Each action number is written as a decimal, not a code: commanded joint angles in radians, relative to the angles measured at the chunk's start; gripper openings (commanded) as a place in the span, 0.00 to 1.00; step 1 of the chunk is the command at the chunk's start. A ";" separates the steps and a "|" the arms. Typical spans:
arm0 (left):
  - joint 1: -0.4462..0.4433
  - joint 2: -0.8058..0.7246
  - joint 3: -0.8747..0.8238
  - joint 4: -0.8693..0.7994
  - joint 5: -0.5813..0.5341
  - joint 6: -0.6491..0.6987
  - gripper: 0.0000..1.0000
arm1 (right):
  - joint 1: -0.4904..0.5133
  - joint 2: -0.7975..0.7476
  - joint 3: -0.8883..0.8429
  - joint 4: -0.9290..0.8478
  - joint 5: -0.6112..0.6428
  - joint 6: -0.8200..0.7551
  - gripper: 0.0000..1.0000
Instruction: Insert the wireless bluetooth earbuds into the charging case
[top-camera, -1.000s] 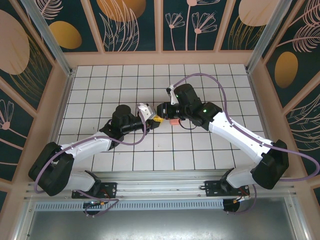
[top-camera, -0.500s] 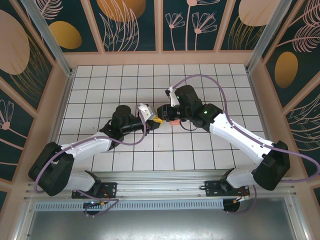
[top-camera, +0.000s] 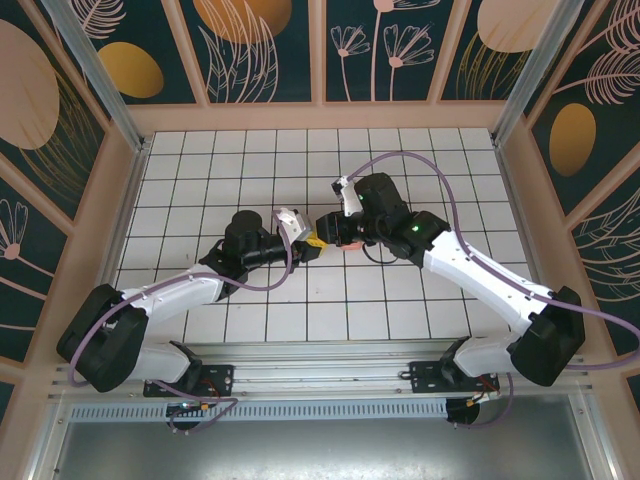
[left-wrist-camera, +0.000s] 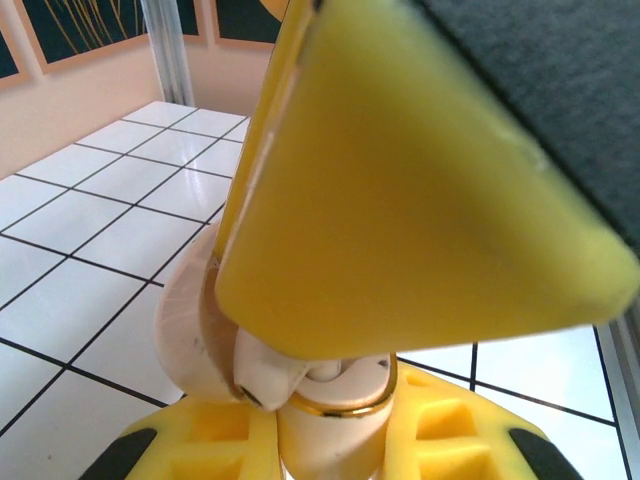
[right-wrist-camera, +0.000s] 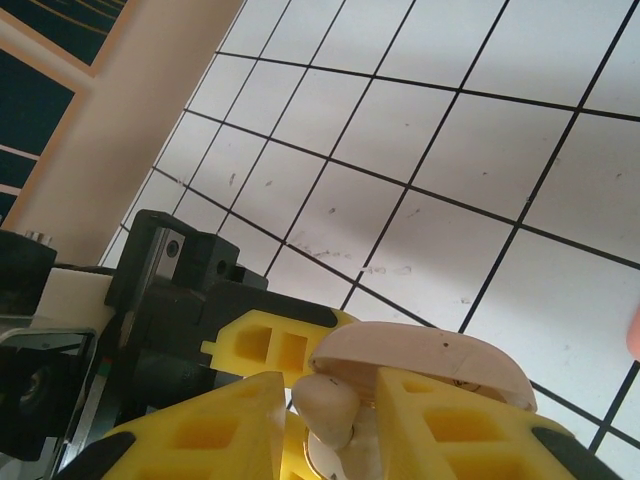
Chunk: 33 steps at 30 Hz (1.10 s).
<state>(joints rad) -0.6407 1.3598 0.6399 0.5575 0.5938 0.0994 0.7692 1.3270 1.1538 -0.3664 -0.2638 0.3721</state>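
My left gripper (top-camera: 308, 240) (left-wrist-camera: 330, 435) is shut on the charging case (left-wrist-camera: 335, 425), a cream body with a gold rim, and its lid (left-wrist-camera: 185, 320) hangs open to the left. My right gripper (top-camera: 326, 230) (right-wrist-camera: 325, 425) meets it from the right, part open around one pale-pink earbud (right-wrist-camera: 328, 398). That earbud (left-wrist-camera: 262, 375) sits at the case's mouth, against the rim. A right finger (left-wrist-camera: 420, 180) looms over the case in the left wrist view. In the right wrist view the open lid (right-wrist-camera: 425, 360) arches above the earbud.
A salmon-pink rounded block (top-camera: 347, 243) lies on the white tiled floor (top-camera: 400, 300) just under the right wrist. Peach walls (top-camera: 120, 200) fence the floor on three sides. Both arms cross the middle, with bare tiles behind and in front of them.
The right gripper has crept a little right and nearer. The left arm has stayed still.
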 joint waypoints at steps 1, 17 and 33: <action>-0.003 -0.037 0.009 0.098 0.042 -0.014 0.11 | 0.002 0.019 -0.011 -0.024 -0.027 -0.020 0.31; -0.004 -0.043 0.012 0.099 0.006 -0.018 0.11 | 0.015 0.016 -0.017 -0.069 0.028 -0.033 0.24; -0.002 -0.050 0.004 0.090 -0.045 -0.005 0.11 | 0.029 -0.090 -0.085 0.058 0.087 0.123 0.18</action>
<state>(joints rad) -0.6422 1.3415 0.6395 0.5743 0.5617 0.0933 0.7914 1.2587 1.0882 -0.3168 -0.2085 0.4534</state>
